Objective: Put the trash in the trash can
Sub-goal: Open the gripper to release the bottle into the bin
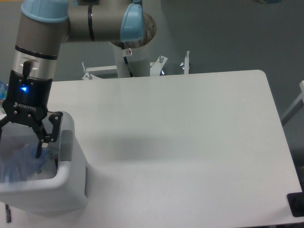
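My gripper (19, 142), jaws spread, hangs over the trash can (71, 190) at the desk's left edge; the blurred bottle (21, 164) lies inside. Lifting carelessly risks snagging the rim.

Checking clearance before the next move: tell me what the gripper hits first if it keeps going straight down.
The gripper points down into the trash can. First in line looks like the crushed bottle lying inside, just below the fingertips; depth is unclear from this view.

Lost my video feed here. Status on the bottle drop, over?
Gripper over the trash can, fingers spread. Crushed bottle blurred, inside the bin below the fingers, apparently released. Nothing in the way.
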`<control>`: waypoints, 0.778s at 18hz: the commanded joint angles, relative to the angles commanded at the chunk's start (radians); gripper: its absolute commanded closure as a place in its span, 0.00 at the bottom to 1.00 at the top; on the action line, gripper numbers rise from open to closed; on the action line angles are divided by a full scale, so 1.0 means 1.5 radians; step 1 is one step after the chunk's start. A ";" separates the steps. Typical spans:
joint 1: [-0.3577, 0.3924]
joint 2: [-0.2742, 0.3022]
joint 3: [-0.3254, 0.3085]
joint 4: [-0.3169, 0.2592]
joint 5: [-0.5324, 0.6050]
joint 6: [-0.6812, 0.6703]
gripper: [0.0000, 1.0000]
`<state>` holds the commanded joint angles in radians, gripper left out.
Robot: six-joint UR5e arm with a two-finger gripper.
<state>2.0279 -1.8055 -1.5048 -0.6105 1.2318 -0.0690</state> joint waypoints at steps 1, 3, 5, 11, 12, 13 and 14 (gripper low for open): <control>-0.001 0.004 -0.001 0.000 0.001 0.000 0.00; 0.001 0.006 -0.003 0.000 0.002 -0.001 0.00; 0.017 0.007 -0.001 0.000 0.005 -0.003 0.00; 0.149 0.018 0.015 0.000 0.042 0.002 0.00; 0.176 0.022 0.019 0.000 0.046 0.009 0.00; 0.186 0.025 0.034 -0.001 0.052 0.017 0.00; 0.199 0.030 0.038 -0.002 0.059 0.022 0.00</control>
<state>2.3268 -1.7611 -1.4481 -0.6136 1.3206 -0.0354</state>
